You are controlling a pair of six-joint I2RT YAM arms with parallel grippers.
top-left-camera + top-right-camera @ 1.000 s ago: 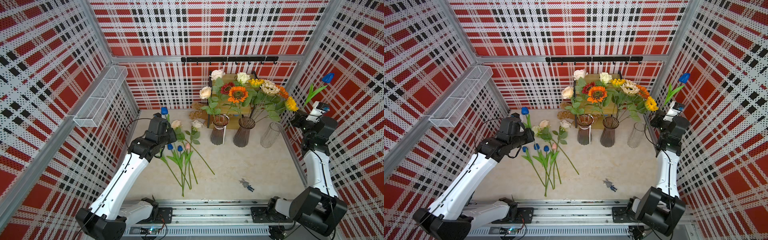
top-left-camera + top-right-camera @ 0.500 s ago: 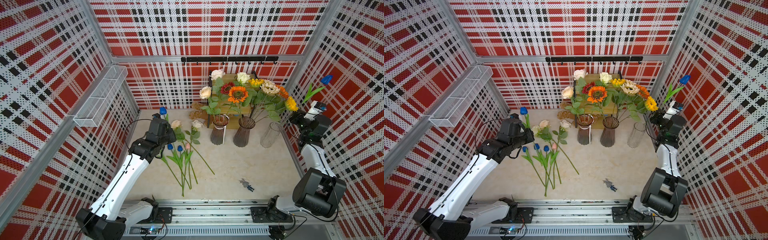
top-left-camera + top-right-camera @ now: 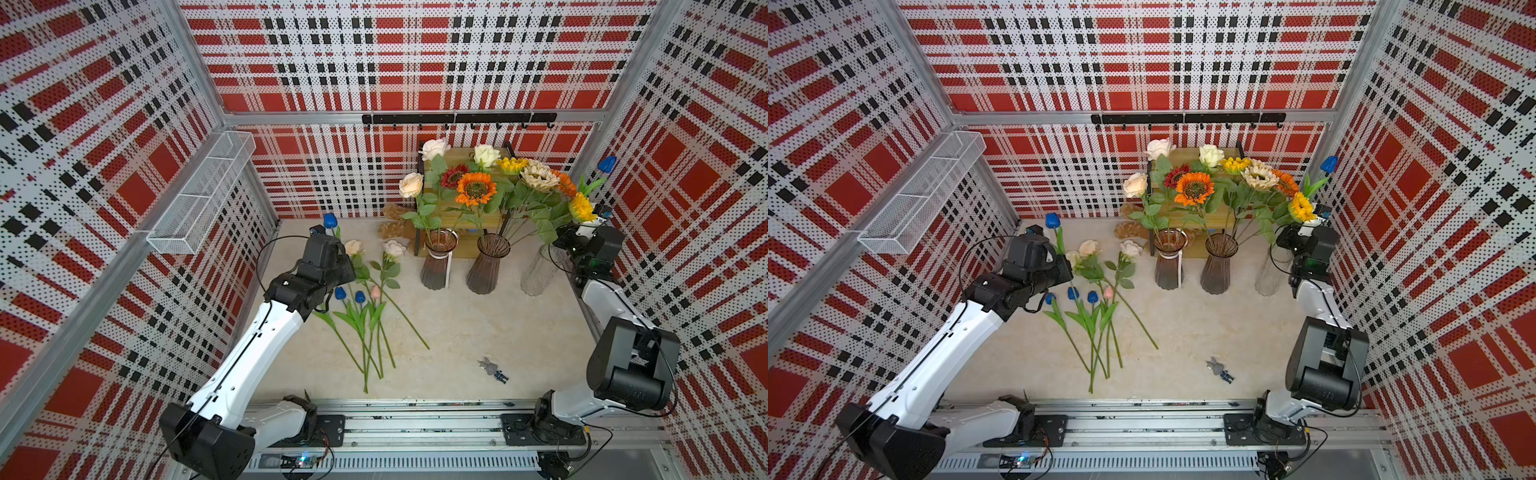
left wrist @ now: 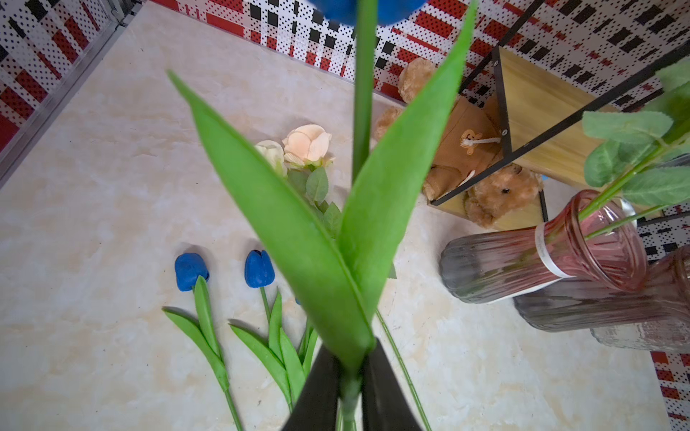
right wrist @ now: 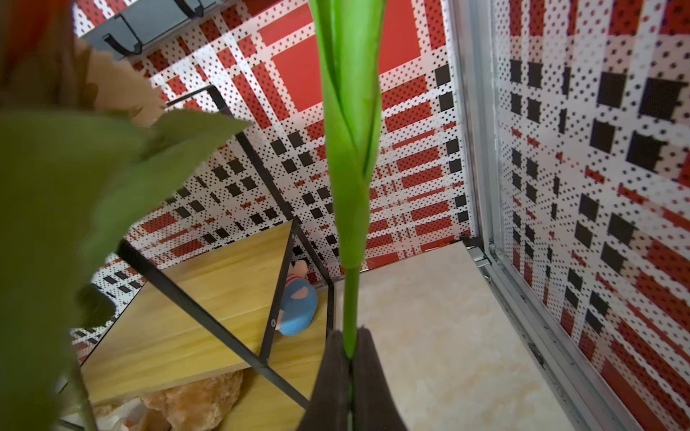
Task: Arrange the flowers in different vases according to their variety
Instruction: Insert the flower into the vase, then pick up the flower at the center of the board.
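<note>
Roses (image 3: 410, 185) and sunflowers (image 3: 476, 189) are standing in ribbed vases (image 3: 487, 266); loose tulips (image 3: 360, 296) and roses are lying on the desk (image 3: 457, 332). Left jaws are pinching a raised blue tulip (image 3: 330, 220), right jaws a second blue tulip (image 3: 606, 164) beside the clear vase (image 3: 540, 272).

Robot laboratory test cell: plaid perforated wall panels (image 3: 415, 54), aluminium frame (image 3: 415, 119), two arms (image 3: 266, 345) on a base rail (image 3: 415, 428).

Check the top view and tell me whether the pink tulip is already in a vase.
No, the pink tulip lies flat on the table beside the blue tulips.
</note>
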